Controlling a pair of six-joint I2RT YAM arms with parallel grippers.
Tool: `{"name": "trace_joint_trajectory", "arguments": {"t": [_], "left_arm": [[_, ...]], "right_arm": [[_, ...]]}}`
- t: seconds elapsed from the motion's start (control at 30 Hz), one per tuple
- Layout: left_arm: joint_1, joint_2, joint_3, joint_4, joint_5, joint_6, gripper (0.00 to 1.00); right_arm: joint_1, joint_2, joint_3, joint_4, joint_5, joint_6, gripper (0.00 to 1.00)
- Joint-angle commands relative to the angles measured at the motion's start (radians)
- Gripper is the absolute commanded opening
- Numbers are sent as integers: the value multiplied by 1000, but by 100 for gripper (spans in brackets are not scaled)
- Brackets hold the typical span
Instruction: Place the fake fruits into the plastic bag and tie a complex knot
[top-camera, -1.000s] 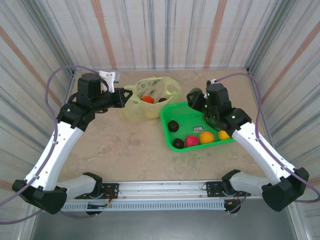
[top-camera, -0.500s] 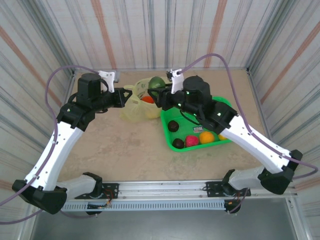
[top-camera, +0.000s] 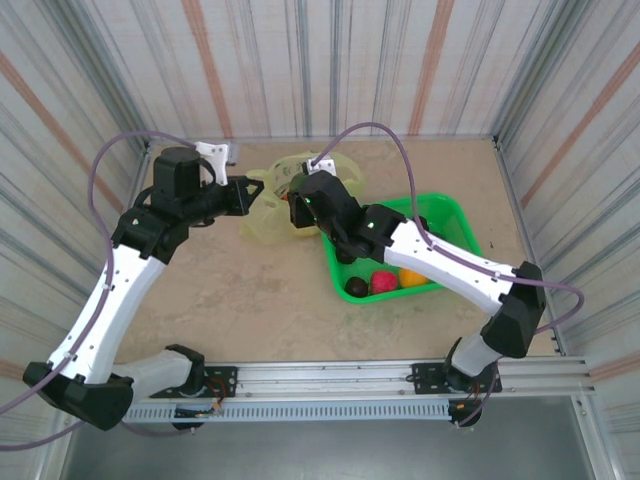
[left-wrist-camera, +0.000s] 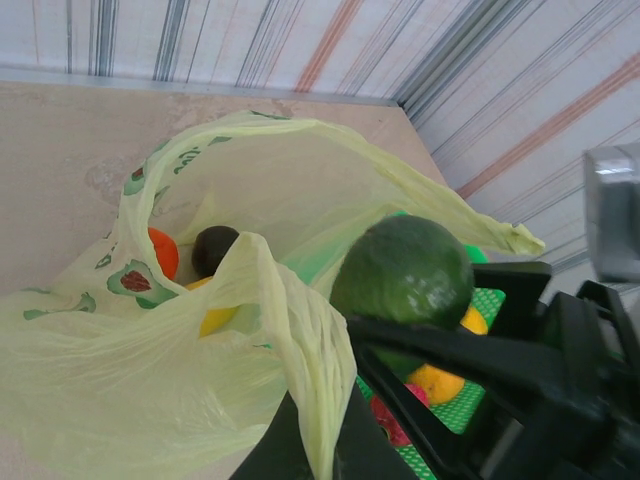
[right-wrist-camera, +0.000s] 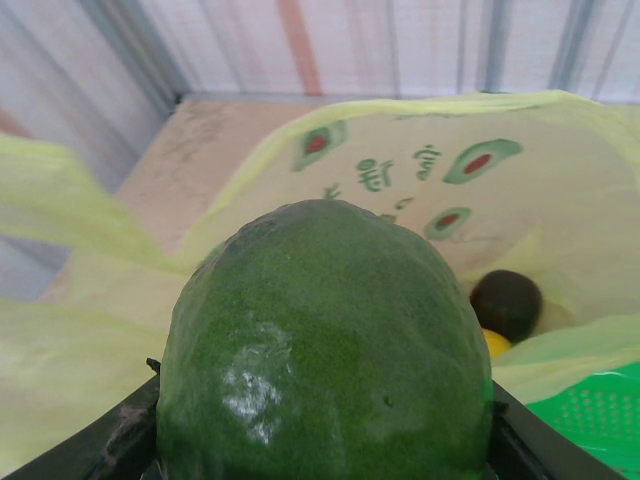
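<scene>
The pale yellow-green plastic bag (top-camera: 262, 218) lies at the back of the table, its mouth held up. My left gripper (top-camera: 243, 196) is shut on a fold of the bag's rim (left-wrist-camera: 300, 370). Inside the bag (left-wrist-camera: 300, 190) lie an orange fruit (left-wrist-camera: 165, 252), a dark fruit (left-wrist-camera: 213, 248) and a yellow one (left-wrist-camera: 215, 318). My right gripper (top-camera: 297, 200) hangs over the bag's mouth, shut on a large green fruit (right-wrist-camera: 325, 340). That green fruit (left-wrist-camera: 405, 270) sits just above the rim between the right gripper's black fingers (left-wrist-camera: 450, 355).
A bright green basket (top-camera: 452, 215) stands right of the bag, holding a dark fruit (top-camera: 356, 288), a pink one (top-camera: 383, 282) and an orange one (top-camera: 410, 277). Striped walls close in the back and both sides. Bare tabletop lies in front of the bag.
My right arm has swung left from over the basket to the bag's mouth, carrying the green fruit. The left arm has stayed still, holding the bag's rim.
</scene>
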Motion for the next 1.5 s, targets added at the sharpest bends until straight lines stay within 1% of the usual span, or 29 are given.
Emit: {"name": "trace_joint_trajectory", "arguments": {"t": [0.0, 0.17, 0.27, 0.33, 0.4, 0.5, 0.7, 0.77, 0.83, 0.9, 0.97, 1.07, 1.13, 1.17, 1.27, 1.47], "left_arm": [[7, -21, 31, -6, 1, 0, 0], [8, -27, 25, -7, -8, 5, 0], [8, -27, 24, -9, -16, 8, 0], [8, -25, 25, -9, -19, 8, 0], [8, -22, 24, -7, -18, 7, 0], [8, -17, 27, -6, -18, 7, 0], [8, 2, 40, -3, -12, 6, 0], [8, 3, 40, 0, -12, 5, 0], [8, 8, 41, 2, -11, 5, 0], [7, 11, 40, 1, -13, 5, 0], [8, 12, 40, 1, -15, 5, 0], [8, 13, 40, 3, -16, 4, 0], [8, 16, 41, 3, -19, 5, 0], [7, 20, 43, 1, -18, 5, 0], [8, 29, 47, 2, -15, 4, 0], [8, 36, 51, 4, -13, -1, 0]], "right_arm": [[-27, 57, 65, -19, 70, 36, 48], [-100, 170, 180, -65, -34, 22, 52], [-142, 242, 259, -111, -147, 21, 54], [-152, 276, 290, -137, -173, 28, 55], [-159, 293, 290, -142, -206, 43, 56], [-164, 302, 270, -136, -241, 56, 60], [-186, 290, 236, -109, -310, 73, 75], [-192, 284, 237, -116, -311, 74, 80], [-196, 271, 233, -123, -306, 74, 81], [-197, 247, 218, -116, -303, 74, 77], [-198, 221, 205, -101, -318, 70, 70], [-202, 178, 200, -84, -368, 53, 47], [-204, 144, 194, -75, -387, 49, 38], [-204, 128, 195, -72, -400, 48, 35], [-203, 83, 191, -63, -446, 44, 35], [-203, -15, 167, -28, -558, 31, 36]]}}
